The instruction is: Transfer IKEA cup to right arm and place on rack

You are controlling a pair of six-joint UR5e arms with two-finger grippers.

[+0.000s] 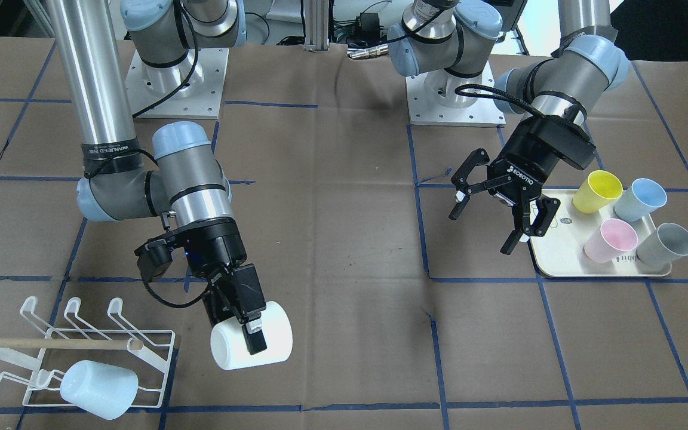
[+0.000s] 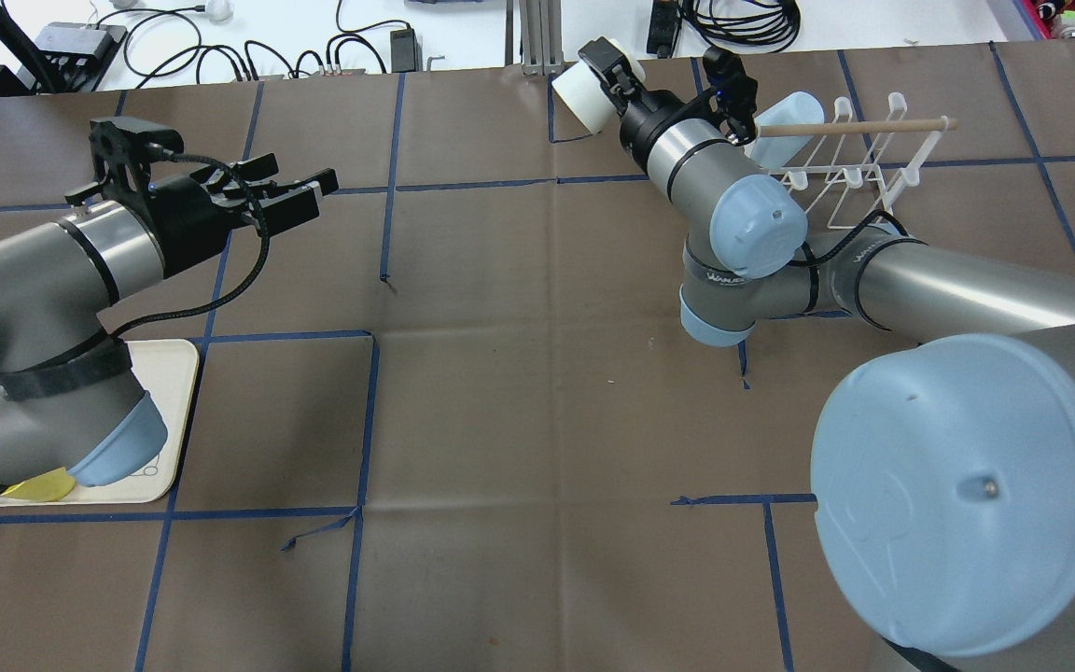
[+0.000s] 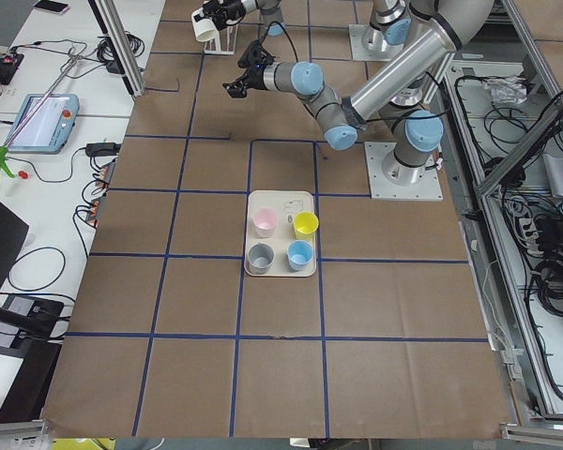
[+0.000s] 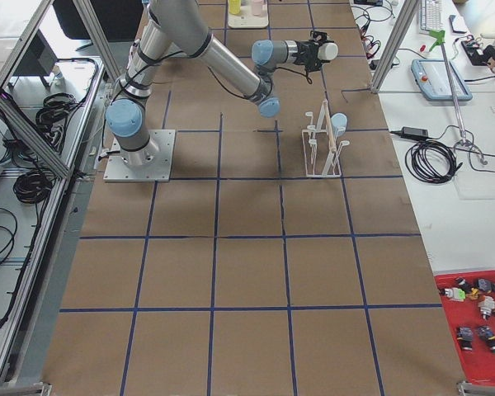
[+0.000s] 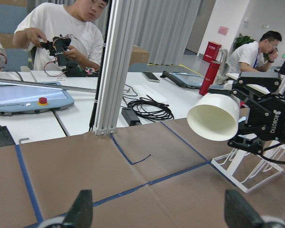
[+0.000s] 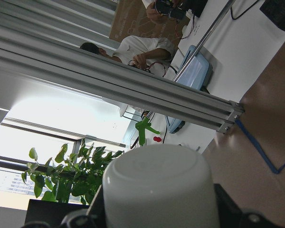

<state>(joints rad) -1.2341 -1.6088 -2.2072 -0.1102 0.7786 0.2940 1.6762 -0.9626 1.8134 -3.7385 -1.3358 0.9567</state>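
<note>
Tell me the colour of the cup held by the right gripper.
Plain white. The cup shows best in the exterior front-facing view, held by the right gripper.

- Tabletop [image 1: 344, 239] covered in creased brown sheeting, marked into squares with blue tape [image 1: 420, 227].
- Aluminium frame post [image 5: 109, 66] stands at the tabletop's edge.
- White bench [image 4: 478, 214] alongside carries coiled black cables [image 4: 433, 157], a pendant screen [image 4: 436, 80] and a red tray [image 4: 477, 326] of small parts.
- Grey curtains [image 5: 166, 23] hang behind.
- Worker in white shirt [image 5: 61, 33] holds a black device; second worker [image 5: 259, 47] sits beyond.
- Potted plant [image 6: 61, 175] stands against a bright window [image 6: 47, 114].
</note>
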